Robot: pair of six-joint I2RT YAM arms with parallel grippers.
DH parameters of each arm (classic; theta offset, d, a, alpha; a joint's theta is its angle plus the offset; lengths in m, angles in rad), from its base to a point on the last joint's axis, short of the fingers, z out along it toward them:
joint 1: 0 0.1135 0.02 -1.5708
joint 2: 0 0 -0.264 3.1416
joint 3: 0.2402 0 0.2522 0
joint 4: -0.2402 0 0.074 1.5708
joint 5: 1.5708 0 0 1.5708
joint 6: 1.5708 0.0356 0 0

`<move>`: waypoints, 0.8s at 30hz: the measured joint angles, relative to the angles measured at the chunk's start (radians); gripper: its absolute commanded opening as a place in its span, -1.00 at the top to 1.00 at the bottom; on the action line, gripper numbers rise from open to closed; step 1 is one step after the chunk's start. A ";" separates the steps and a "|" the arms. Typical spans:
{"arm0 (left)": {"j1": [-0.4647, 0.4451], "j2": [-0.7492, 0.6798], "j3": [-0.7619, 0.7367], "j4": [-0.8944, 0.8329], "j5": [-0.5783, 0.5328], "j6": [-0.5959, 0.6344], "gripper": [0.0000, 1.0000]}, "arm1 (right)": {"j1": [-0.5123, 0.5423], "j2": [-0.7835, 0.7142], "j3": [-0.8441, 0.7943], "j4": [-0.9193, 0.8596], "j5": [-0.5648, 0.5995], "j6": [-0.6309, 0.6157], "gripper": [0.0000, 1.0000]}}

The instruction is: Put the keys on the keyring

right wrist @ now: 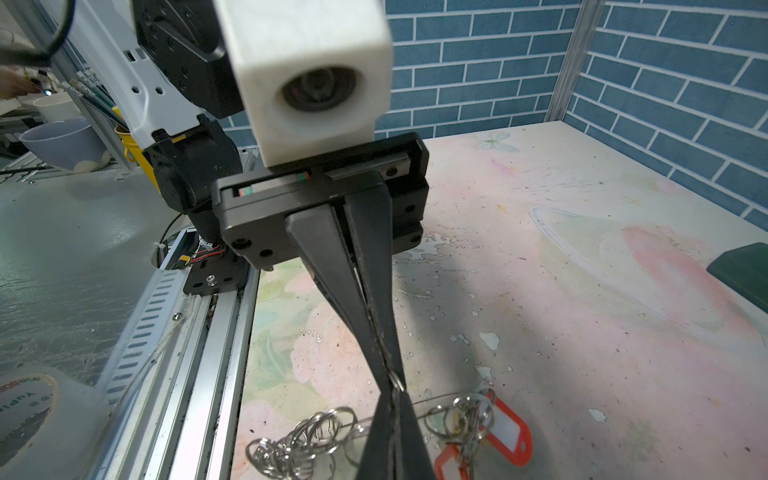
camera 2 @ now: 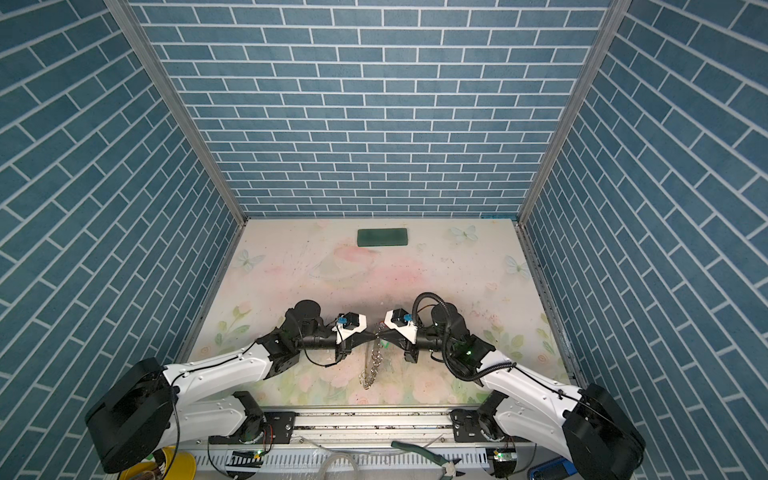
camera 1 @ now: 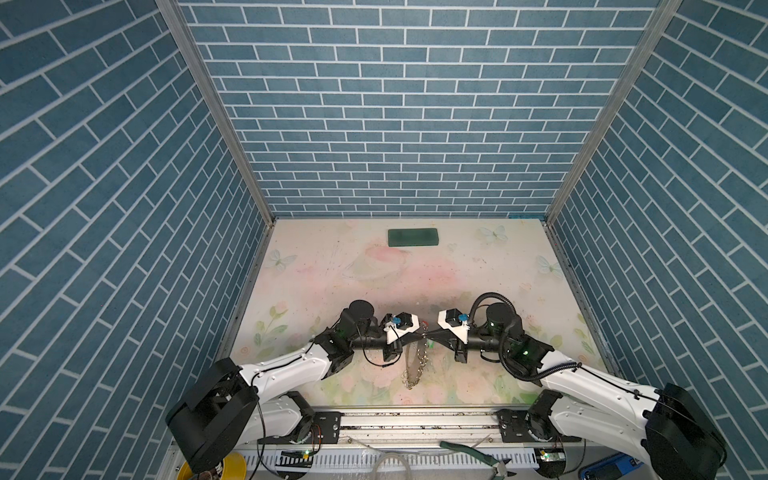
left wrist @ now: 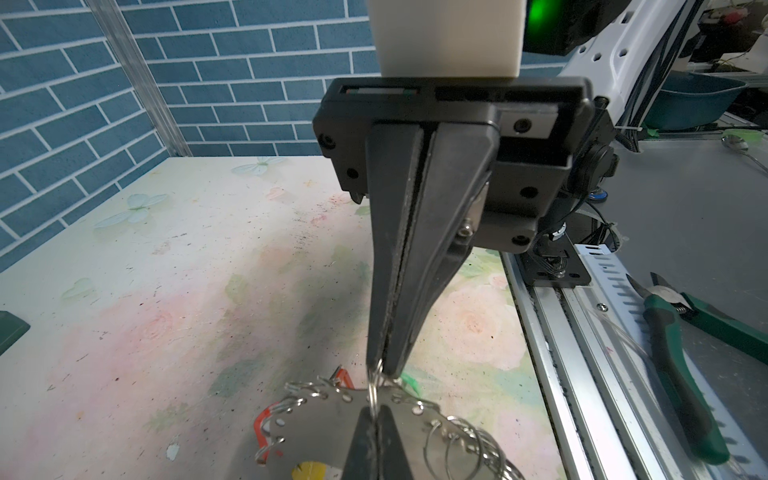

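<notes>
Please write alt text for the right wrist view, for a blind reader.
The left claw and right claw, both shut, meet tip to tip, pinching one small split ring. Beyond them are more split rings, red-tagged keys and the floral table.

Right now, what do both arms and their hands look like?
Left arm and right arm: white shells, black joints. Left hand and right hand: black tapered fingers, white camera block, blue knob. A ribbed black hose runs along the right arm only.
</notes>
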 measured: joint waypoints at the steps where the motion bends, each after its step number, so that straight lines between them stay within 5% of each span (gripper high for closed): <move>1: 0.000 0.000 0.001 -0.003 0.000 0.000 1.00 | 0.000 -0.002 0.000 0.001 -0.001 0.000 1.00; 11: -0.018 0.002 0.002 -0.024 0.028 0.000 1.00 | 0.012 -0.033 0.000 0.080 -0.027 -0.004 1.00; 24: 0.008 -0.037 -0.038 0.034 -0.004 -0.048 1.00 | 0.012 -0.161 0.000 -0.081 0.040 -0.034 1.00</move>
